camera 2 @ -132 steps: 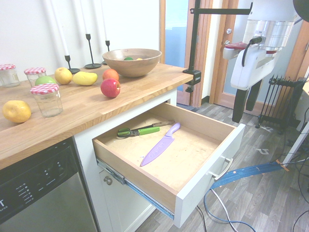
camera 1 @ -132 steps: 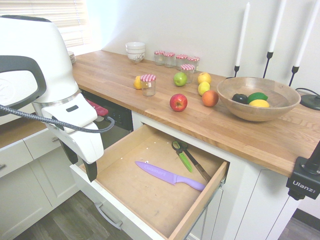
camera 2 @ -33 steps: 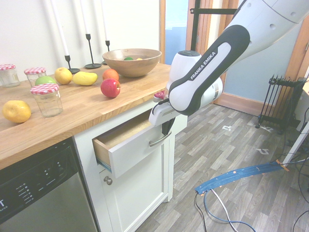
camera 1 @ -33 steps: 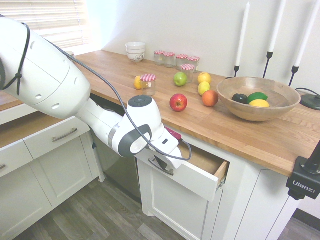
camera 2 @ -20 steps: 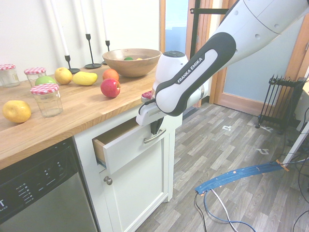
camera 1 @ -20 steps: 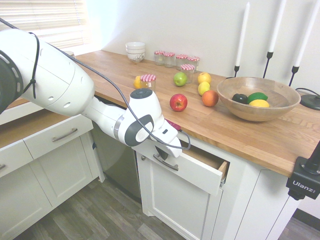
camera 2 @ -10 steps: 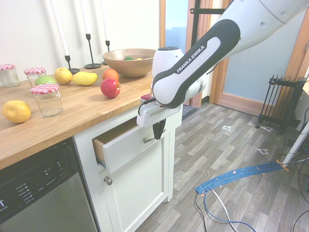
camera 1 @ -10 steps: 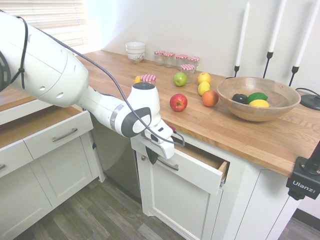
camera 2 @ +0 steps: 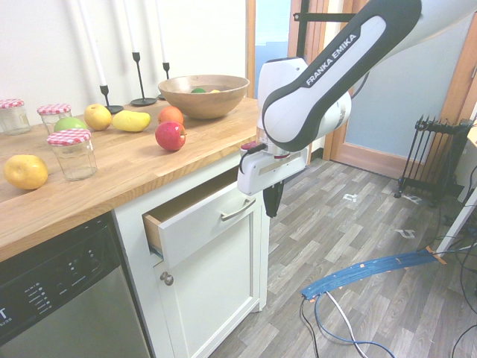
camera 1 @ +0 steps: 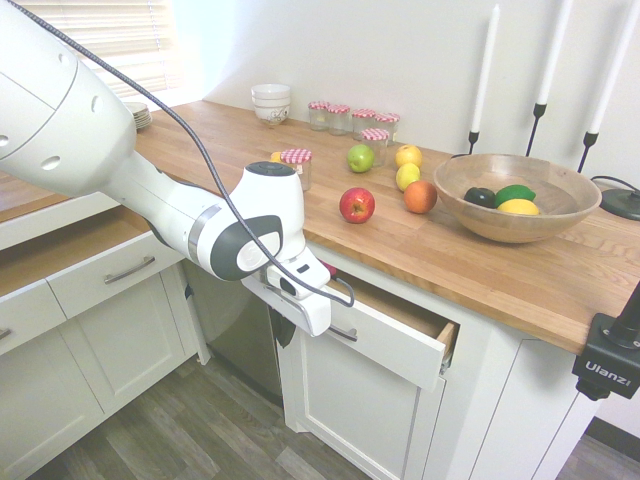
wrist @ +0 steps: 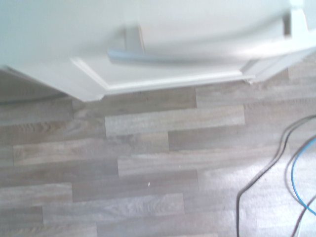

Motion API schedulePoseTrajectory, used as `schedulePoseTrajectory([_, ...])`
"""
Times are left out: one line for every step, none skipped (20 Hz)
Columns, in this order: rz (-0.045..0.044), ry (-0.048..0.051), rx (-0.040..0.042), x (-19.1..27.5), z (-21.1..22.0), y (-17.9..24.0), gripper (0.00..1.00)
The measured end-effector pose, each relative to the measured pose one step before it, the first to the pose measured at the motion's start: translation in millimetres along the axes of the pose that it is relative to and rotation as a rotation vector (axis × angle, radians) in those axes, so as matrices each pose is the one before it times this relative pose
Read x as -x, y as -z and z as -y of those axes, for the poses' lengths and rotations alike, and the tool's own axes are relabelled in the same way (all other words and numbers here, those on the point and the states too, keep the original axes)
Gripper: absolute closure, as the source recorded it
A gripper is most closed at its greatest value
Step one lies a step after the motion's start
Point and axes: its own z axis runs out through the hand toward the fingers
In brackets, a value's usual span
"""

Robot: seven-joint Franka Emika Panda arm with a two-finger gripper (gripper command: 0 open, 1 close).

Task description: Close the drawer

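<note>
The drawer under the wooden tabletop stands slightly open, its flat white front panel a short way out from the cabinet face, with a strip of light plywood side and a dark gap showing behind the panel. Its slim silver bar handle sits near the panel's middle. The tool hangs in front of the drawer, pointing down toward the grey wood-look floor, just out from the face of the panel and clear of the handle; its dark fingers look close together with nothing between them. In the first exterior view the tool is mostly hidden behind the arm's white wrist housing, with the drawer on its far side and the handle peeking out beside the housing. The wrist view looks down past the white panel and the blurred handle to the floor planks. Above and behind the tool, on the tabletop, lie a red apple, an orange fruit, a wooden bowl and a jar with a red checked lid.
</note>
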Motion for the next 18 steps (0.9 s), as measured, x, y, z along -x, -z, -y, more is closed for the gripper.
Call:
schedulePoseTrajectory([0.00057,-0.00069,0.00119,1.02,-3.43,-1.79,1.00])
schedulePoseTrajectory([-0.00112,0.00102,-0.00034,0.32,-2.00,-2.04,1.00])
schedulePoseTrajectory([-0.00286,0.00232,-0.00119,0.57,-1.65,-2.42,1.00])
schedulePoseTrajectory([-0.00353,0.00221,-0.00064,0.42,-1.00,-3.45,1.00])
schedulePoseTrajectory([-0.00504,0.00202,-0.00272,-0.09,-0.42,-4.56,1.00])
schedulePoseTrajectory([-0.00826,0.00243,-0.00489,-0.68,-0.14,-5.52,1.00])
schedulePoseTrajectory([-0.00964,0.00180,-0.00399,-1.13,-0.56,-7.12,1.00])
schedulePoseTrajectory([-0.00678,-0.00049,-0.00228,-1.61,-0.48,-8.05,1.00])
schedulePoseTrajectory([-0.00514,-0.00221,-0.00141,-2.42,-0.44,-8.00,1.00])
schedulePoseTrajectory([-0.00608,-0.00172,-0.00316,-3.80,0.72,-6.31,1.00])
schedulePoseTrajectory([-0.00711,0.00124,-0.00463,-4.86,1.79,-5.23,1.00])
schedulePoseTrajectory([-0.00983,0.00258,-0.00800,-5.40,2.86,-4.22,1.00])
schedulePoseTrajectory([-0.01062,0.00069,-0.00924,-5.06,3.68,-3.54,1.00])
schedulePoseTrajectory([-0.00874,0.00066,-0.00751,-3.71,4.16,-3.51,1.00])
schedulePoseTrajectory([-0.00592,0.00196,-0.00477,-2.67,4.26,-3.69,1.00])
schedulePoseTrajectory([-0.00436,0.00286,-0.00323,-2.20,4.69,-4.15,1.00])
schedulePoseTrajectory([-0.00381,0.00383,-0.00294,-1.41,4.73,-4.31,1.00])
schedulePoseTrajectory([-0.00407,0.00447,-0.00319,-0.88,5.05,-4.62,1.00])
